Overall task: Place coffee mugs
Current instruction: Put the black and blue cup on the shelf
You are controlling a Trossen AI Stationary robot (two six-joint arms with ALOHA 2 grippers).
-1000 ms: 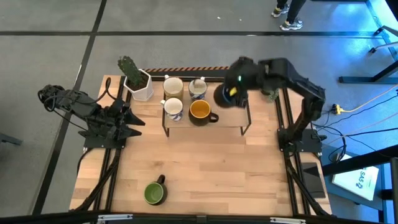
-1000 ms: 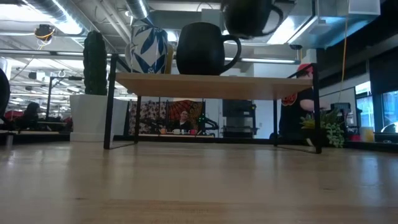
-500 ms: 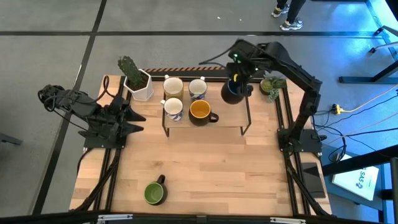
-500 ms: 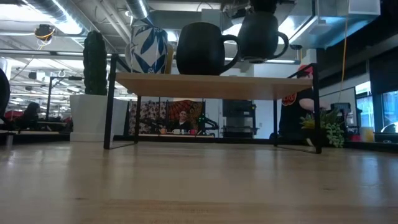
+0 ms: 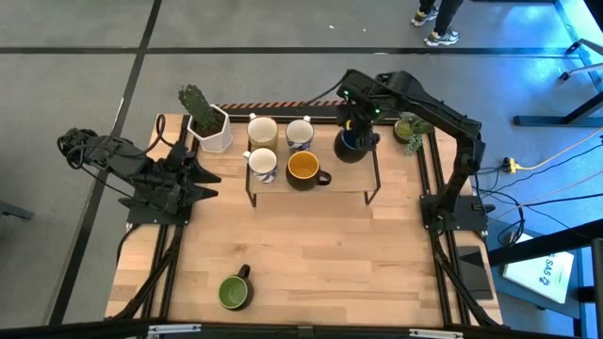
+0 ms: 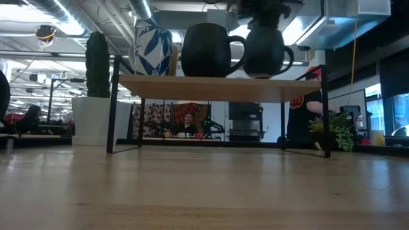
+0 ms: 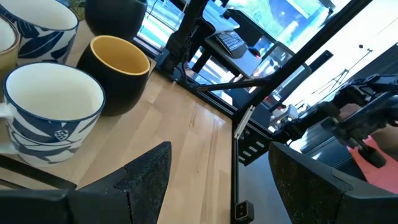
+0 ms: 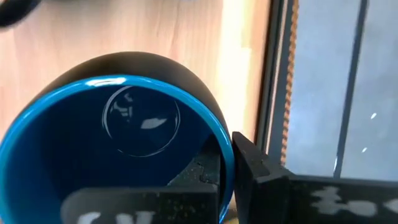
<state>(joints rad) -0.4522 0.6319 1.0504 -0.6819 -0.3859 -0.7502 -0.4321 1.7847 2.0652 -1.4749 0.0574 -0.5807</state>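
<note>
My right gripper (image 5: 357, 129) is over the right part of a small wooden shelf (image 5: 347, 179), shut on a dark mug with a blue inside (image 5: 350, 144). In the low view this mug (image 6: 265, 51) has its base down at the shelf top (image 6: 217, 88). Standing on the shelf are a cream mug (image 5: 262, 130), two blue-patterned white mugs (image 5: 300, 133) (image 5: 262, 165) and a dark mug with an orange inside (image 5: 302, 168). A green-inside mug (image 5: 234, 292) stands on the table near its near edge. My left gripper (image 7: 217, 186) is open and waits at the table's left side. My right gripper pinches the blue mug's wall at its rim (image 8: 225, 152), with one finger (image 8: 200, 175) inside the mug and the other finger (image 8: 250, 169) outside. The fingers come from above, pointing down. The mug stays upright, its base at the shelf top; whether it rests there I cannot tell.
A white pot with a cactus (image 5: 209, 122) stands at the shelf's far left, and a small leafy plant (image 5: 411, 128) at the table's far right corner. The shelf's black metal legs (image 6: 113, 108) stand on the table. Bare wood lies between the shelf and the near edge.
My right gripper has come down with the blue mug, from well above the shelf to the shelf top. The mug has shifted slightly toward the shelf's right end and now stands upright beside the orange-inside mug.
</note>
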